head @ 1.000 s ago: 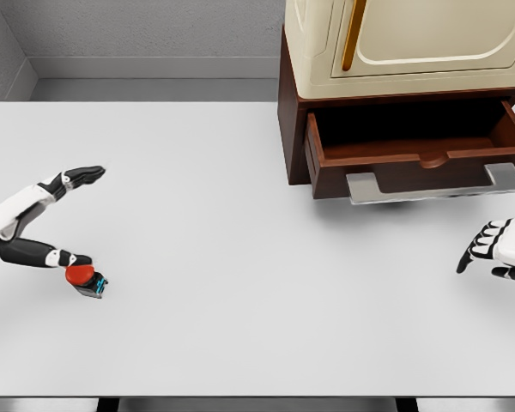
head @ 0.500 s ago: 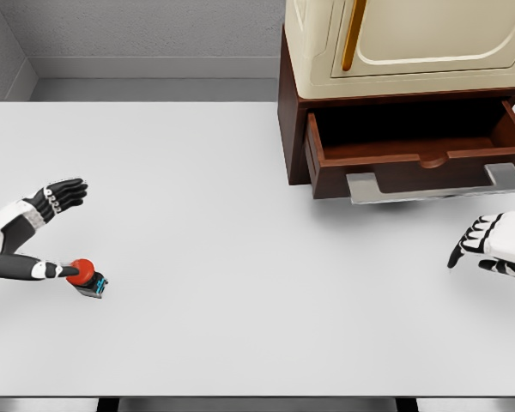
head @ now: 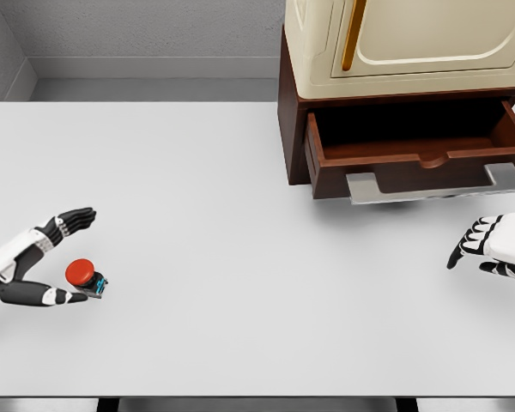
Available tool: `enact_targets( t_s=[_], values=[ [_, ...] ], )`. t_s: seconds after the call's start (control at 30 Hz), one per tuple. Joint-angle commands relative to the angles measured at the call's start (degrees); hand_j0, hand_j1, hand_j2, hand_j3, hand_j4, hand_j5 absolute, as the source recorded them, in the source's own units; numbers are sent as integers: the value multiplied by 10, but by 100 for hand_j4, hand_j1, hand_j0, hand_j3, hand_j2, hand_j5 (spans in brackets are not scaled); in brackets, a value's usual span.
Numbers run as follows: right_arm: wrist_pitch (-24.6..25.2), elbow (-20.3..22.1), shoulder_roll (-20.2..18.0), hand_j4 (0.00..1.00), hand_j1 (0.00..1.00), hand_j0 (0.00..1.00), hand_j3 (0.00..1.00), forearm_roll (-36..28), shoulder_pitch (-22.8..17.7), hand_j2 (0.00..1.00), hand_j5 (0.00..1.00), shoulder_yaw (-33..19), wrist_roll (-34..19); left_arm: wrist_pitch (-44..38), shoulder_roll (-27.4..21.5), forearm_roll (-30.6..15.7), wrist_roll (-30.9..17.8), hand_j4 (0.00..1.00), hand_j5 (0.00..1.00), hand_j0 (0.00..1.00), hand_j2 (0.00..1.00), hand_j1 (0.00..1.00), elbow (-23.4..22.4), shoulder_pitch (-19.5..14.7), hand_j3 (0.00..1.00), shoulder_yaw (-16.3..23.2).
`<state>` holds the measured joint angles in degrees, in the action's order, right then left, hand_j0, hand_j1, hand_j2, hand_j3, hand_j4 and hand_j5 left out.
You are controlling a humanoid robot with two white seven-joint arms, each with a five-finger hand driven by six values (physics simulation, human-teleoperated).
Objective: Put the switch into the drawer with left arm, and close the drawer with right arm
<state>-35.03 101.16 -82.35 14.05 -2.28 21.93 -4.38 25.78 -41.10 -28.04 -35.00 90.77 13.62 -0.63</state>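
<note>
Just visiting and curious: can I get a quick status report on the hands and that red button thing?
Left hand open, straddling the switch, no grasp yet. Right hand open, resting below the open drawer. Nothing in the way.

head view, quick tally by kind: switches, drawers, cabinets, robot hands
switch: 1, red button, on the table between the left hand's fingers
drawer: 1, pulled open
cabinet: 1, cream, door shut
hands: 2, left hand and right hand
total: 5
</note>
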Motion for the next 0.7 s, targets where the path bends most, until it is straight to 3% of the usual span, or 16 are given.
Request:
enact_targets(
  t_s=[0.0, 0.13, 0.67],
  values=[
    [0, 0, -3, 61, 61, 61, 61, -3, -1, 61, 61, 0, 1, 0, 31, 26, 0, 100, 100, 100, 100, 100, -21, -4, 100, 1],
    [0, 0, -4, 60, 60, 60, 60, -4, -4, 60, 60, 0, 3, 2, 67, 50, 0, 100, 100, 100, 100, 100, -53, -21, 100, 4],
    [0, 0, -3, 58, 58, 58, 58, -4, -2, 58, 58, 0, 3, 2, 66, 55, 0, 100, 100, 100, 100, 100, -105, -36, 100, 20]
  ],
)
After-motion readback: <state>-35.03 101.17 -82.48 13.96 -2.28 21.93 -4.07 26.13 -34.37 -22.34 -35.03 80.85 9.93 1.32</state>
